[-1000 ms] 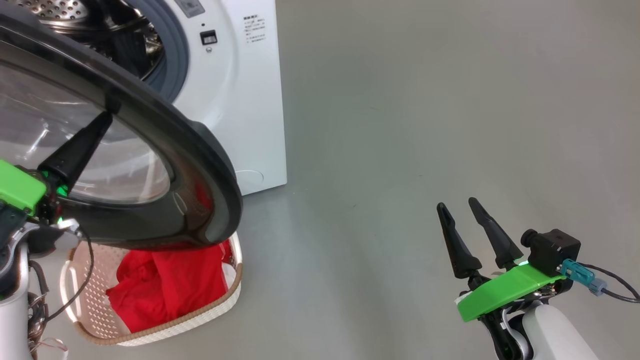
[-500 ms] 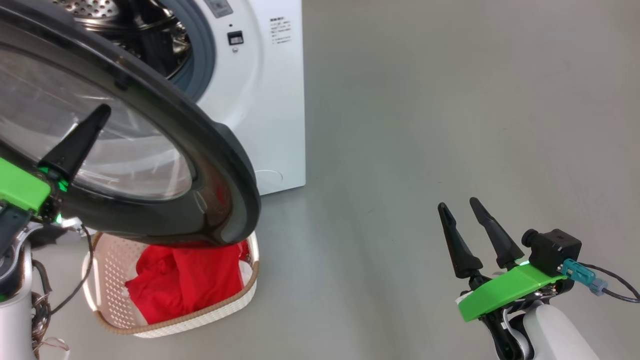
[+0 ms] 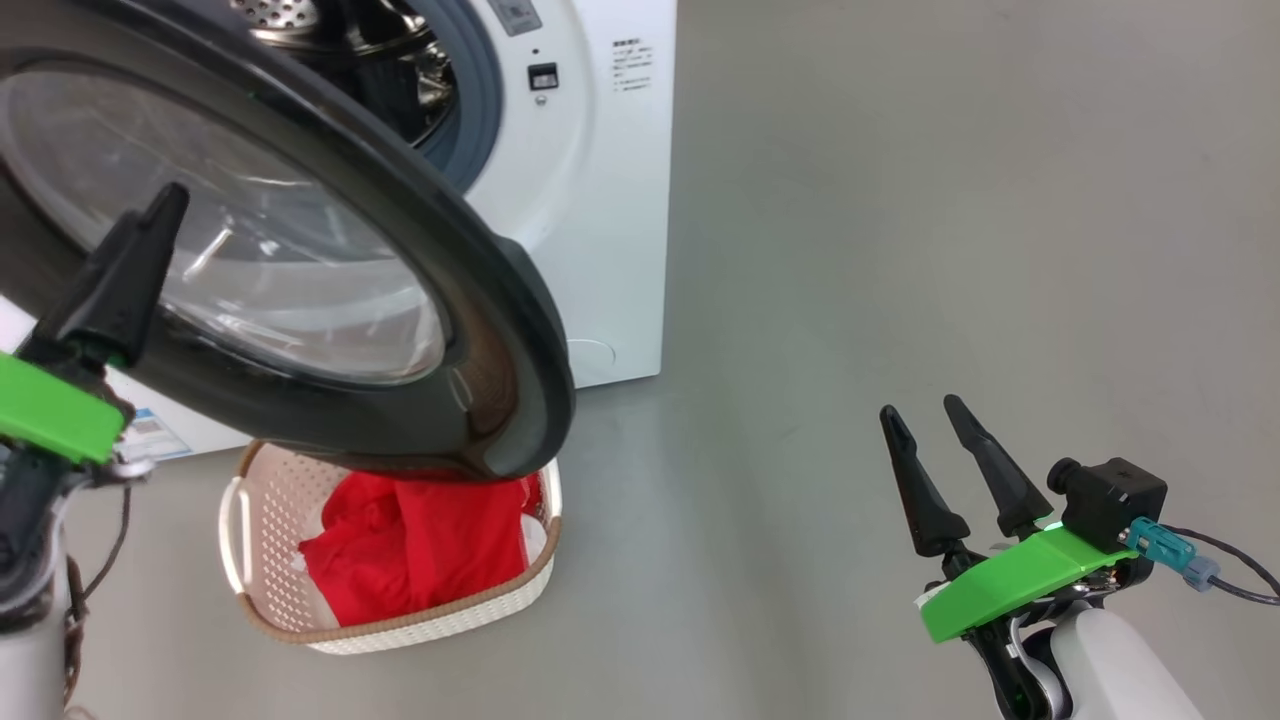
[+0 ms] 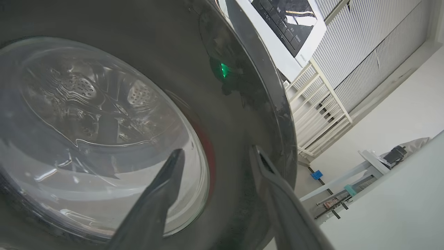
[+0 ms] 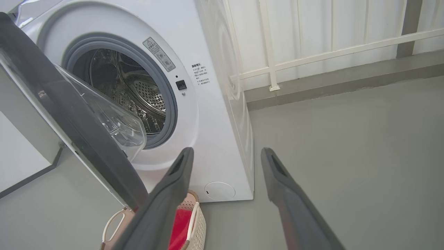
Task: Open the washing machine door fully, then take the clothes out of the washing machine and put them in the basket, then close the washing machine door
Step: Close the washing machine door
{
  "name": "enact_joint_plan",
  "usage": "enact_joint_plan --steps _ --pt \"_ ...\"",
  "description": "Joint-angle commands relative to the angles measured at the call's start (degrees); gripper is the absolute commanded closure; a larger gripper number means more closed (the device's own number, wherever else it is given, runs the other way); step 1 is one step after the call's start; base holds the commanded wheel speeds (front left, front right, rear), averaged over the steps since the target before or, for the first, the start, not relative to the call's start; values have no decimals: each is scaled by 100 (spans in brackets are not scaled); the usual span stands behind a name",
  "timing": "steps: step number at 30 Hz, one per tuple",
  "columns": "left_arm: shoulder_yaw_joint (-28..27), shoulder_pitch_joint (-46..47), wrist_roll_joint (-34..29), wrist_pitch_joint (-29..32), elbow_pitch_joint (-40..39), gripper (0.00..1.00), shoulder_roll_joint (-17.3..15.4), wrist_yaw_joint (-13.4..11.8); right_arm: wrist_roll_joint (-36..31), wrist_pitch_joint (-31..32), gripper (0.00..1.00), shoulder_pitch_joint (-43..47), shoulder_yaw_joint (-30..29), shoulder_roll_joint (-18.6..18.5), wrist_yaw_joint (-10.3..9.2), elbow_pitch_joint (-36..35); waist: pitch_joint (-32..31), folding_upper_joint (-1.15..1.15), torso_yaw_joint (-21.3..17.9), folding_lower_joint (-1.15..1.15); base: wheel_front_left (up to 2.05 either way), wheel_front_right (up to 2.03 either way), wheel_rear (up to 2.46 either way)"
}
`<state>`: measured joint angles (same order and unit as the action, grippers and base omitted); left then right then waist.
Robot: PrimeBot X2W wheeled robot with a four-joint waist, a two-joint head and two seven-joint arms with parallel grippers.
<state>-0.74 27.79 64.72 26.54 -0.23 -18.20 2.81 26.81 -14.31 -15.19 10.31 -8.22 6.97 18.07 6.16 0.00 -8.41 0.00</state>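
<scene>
Camera has turned; left tool and right tool gape empty, left at the glossy black-rimmed round washing machine door, liable to slip.

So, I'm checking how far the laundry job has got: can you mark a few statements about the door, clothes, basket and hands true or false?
1. The clothes lie in the basket. True.
2. The washing machine door is shut. False: it stands open, baring the drum.
3. The right hand holds the clothes. False: it is open and empty.
4. The basket sits on the floor under the door's lower edge. True.
5. The left hand is open at the door's outer face. True.
</scene>
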Motion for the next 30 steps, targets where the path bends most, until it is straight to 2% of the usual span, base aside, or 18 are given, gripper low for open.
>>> enact_joint_plan --steps 1,11,12,13,22,30 --pt "-144 -4 -333 -216 -228 0 -325 107 -53 -69 0 -70 102 -35 52 -133 0 0 77 0 0 0 0" --pt "135 -803 -1785 -1600 -500 0 -385 288 -42 -69 0 -60 131 -61 52 -137 -51 0 207 0 0 0 0" --pt "135 -803 -1785 -1600 -500 0 -385 288 -42 -69 0 -60 131 -61 52 -137 -51 0 207 0 0 0 0" --pt "230 -1000 -2032 -1870 -512 0 -388 319 -38 -69 0 -57 141 -73 52 -138 -66 0 217 0 0 0 0" --pt "465 -1597 -2799 -2962 -266 0 -373 379 -21 -69 0 -64 211 -121 52 -141 -108 0 210 0 0 0 0" --pt "503 -2028 -3260 -3779 192 0 -226 245 -5 -69 0 -37 233 -165 52 -144 -137 0 190 0 0 0 0"
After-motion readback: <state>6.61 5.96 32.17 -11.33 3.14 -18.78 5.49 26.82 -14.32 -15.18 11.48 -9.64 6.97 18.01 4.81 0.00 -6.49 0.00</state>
